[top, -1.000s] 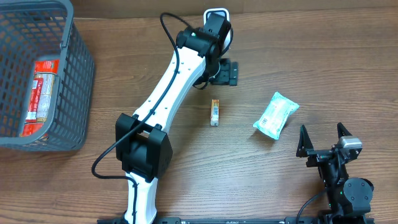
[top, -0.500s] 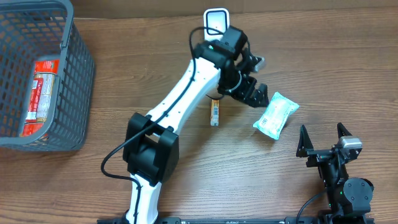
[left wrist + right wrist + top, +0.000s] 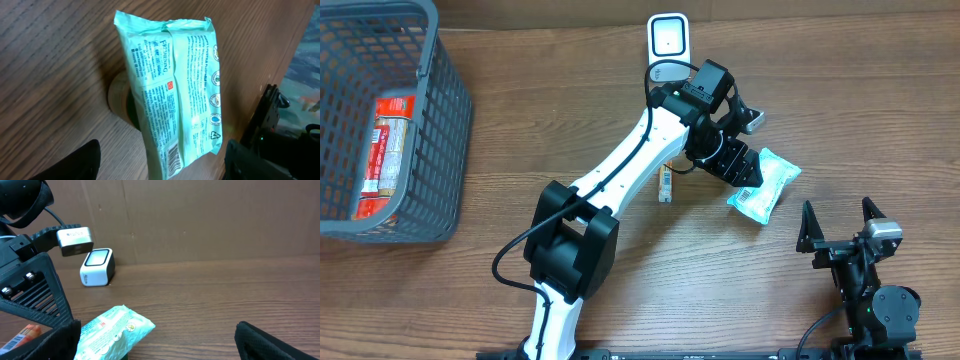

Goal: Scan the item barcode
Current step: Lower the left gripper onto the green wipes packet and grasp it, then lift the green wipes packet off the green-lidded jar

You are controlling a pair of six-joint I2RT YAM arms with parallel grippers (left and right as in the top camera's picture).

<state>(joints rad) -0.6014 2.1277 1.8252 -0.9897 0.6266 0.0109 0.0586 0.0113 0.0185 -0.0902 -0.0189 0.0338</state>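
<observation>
Jaws of the left gripper [image 3: 742, 172] apart, seen from above, hanging right over the left end of the green wipes pack [image 3: 775, 182]. Pack propped up on a round object on the table [image 3: 570, 80], right of the middle, lying on a slant from near left to far right. Right gripper [image 3: 840, 223] at the near right edge, jaws wide apart and holding nothing, a bit away from the pack. Left arm much the closer one, so likely the arm for the grab. White scanner [image 3: 668, 35] at the far side, to the left of the pack. Small orange box [image 3: 664, 184] just right of the arm's white forearm; grey basket [image 3: 445, 120] far off on the left.

From the left wrist: pack [image 3: 170, 85] straight ahead between the two black fingers [image 3: 75, 162], touching neither one. Long side running up and down the picture, so jaws set to close across the short side. Soft, crinkly, pale green wrap with small print all over and a seam on top. Barcode [image 3: 175, 159] at the end closest to the camera, facing up.

From the right wrist: jaws wide apart, nothing between them. Pack [image 3: 112, 327] low on the left, scanner [image 3: 97, 266] behind it.
</observation>
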